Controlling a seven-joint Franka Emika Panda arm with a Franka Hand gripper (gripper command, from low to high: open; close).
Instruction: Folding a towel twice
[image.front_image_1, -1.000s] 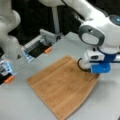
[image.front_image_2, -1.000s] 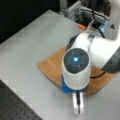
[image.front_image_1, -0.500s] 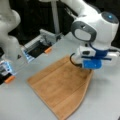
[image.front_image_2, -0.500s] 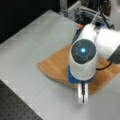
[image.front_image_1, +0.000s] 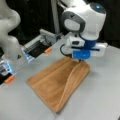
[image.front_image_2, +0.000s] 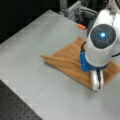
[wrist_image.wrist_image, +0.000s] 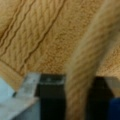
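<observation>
While the towel (image.front_image_1: 58, 83) lies partly folded, the fingers (wrist_image.wrist_image: 51, 100) pinch its raised edge.

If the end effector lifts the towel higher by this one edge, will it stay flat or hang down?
It would probably sag. The towel already bends into a soft ridge where the end effector pinches its edge, while the rest lies flat on the table. In the wrist view a strip of cloth runs between the jaws, and its fuzzy pile suggests it is unlikely to slip. It looks light.

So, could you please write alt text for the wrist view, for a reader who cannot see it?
A raised fold of the orange-brown towel runs between the gripper fingers, pinched. Behind it, more of it lies flat, showing hemmed ridges.
</observation>
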